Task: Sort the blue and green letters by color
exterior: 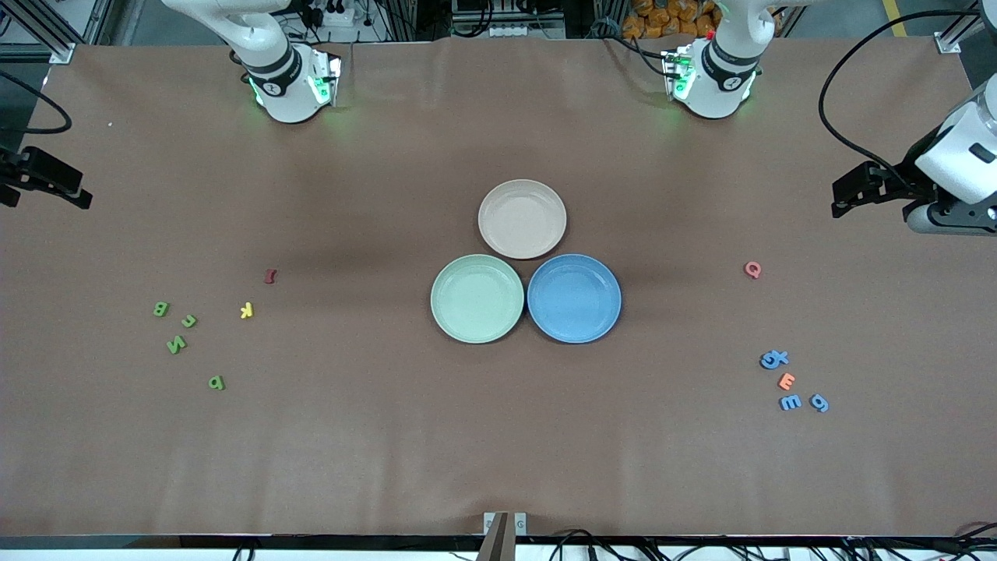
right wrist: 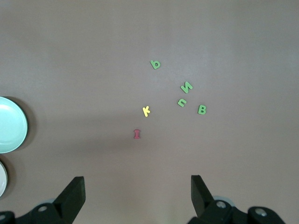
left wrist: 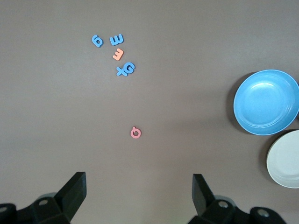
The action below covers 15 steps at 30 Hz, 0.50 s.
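Observation:
Several green letters lie toward the right arm's end of the table: B, n, N and b. Several blue letters lie toward the left arm's end: an X touching a curved piece, m and g. My left gripper hangs open above the table's end, high over the pink Q, with nothing between its fingers. My right gripper hangs open above the other end, also empty, its fingers wide apart.
Three plates sit mid-table: beige, green and blue, the beige one farthest from the front camera. An orange E lies among the blue letters and a pink Q farther back. A yellow K and dark red I lie beside the green letters.

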Available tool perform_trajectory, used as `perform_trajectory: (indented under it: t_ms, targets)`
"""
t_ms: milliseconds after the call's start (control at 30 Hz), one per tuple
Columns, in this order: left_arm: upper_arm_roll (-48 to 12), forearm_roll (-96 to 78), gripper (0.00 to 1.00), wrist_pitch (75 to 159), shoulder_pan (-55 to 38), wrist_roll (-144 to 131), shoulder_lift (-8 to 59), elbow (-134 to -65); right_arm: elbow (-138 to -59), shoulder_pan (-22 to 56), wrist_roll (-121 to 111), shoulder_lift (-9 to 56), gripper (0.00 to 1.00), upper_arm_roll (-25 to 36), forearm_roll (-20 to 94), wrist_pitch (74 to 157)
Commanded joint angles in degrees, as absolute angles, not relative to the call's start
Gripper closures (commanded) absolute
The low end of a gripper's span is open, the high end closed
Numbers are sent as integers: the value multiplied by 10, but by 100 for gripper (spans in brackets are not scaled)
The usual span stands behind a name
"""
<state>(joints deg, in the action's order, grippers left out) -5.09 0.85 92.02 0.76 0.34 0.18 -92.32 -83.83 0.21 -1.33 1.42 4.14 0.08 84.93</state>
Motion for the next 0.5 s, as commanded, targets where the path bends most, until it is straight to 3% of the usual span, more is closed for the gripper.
perform_trajectory:
  t_ms: [0, 467]
  targets:
    - [-54, 21, 0, 922, 11, 8, 7, -909, -844, 3, -2, 10, 0, 40, 11, 853]
    - [-53, 22, 0, 932, 11, 5, 25, -909, -844, 3, -3, 12, 0, 40, 10, 853]
